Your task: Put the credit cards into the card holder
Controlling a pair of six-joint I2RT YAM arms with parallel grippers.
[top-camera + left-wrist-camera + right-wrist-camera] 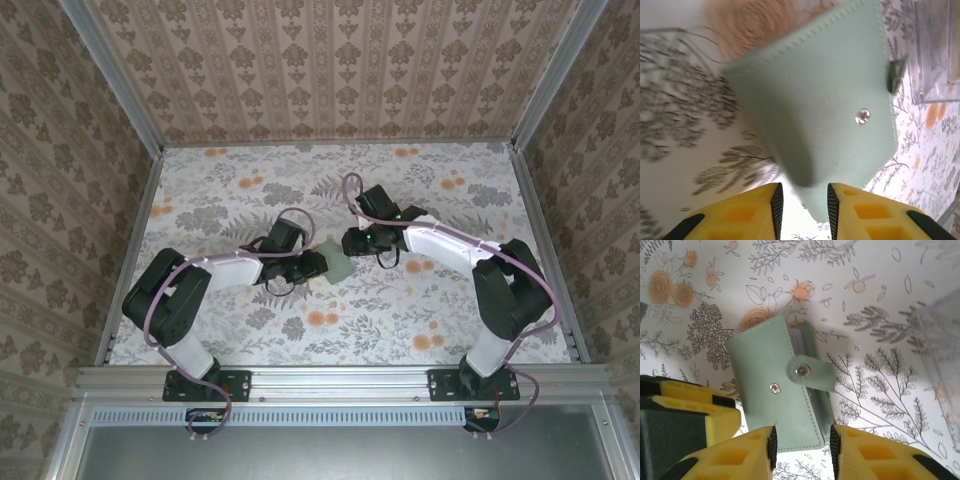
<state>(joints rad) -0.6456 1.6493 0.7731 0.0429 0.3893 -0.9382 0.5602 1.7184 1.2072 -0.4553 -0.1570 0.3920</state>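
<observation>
From above, the left gripper (308,268) and the right gripper (352,242) meet at the card holder (336,262) at mid-table (250,190). The left wrist view shows one corner of the holder (825,100) between that gripper's (805,187) parted fingers; whether it is pinched cannot be told. The right wrist view adds the unsnapped strap (812,372) and grey inner sleeves, with the holder below the open fingers of the right gripper (802,432). At far right is a clear tray (940,360), contents unreadable.
</observation>
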